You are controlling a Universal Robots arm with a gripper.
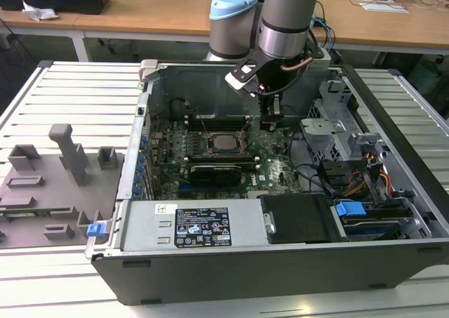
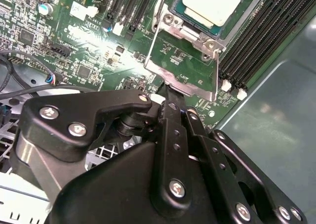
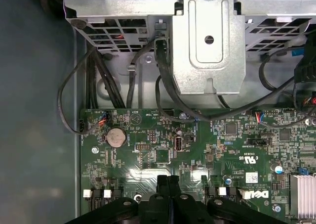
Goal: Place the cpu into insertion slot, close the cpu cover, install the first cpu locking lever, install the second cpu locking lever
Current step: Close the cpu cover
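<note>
Small silvery square cpu (image 2: 213, 0) sits in black-framed insertion slot (image 1: 210, 148); its far corner is cut off in my second wrist view. Thin silver window-frame cpu cover (image 2: 190, 84) stands open beside slot, green motherboard (image 2: 89, 51) showing through window. My black gripper (image 2: 167, 88) pinched closed, tips at cover's outer rim beside slot; can't tell if touching.
</note>
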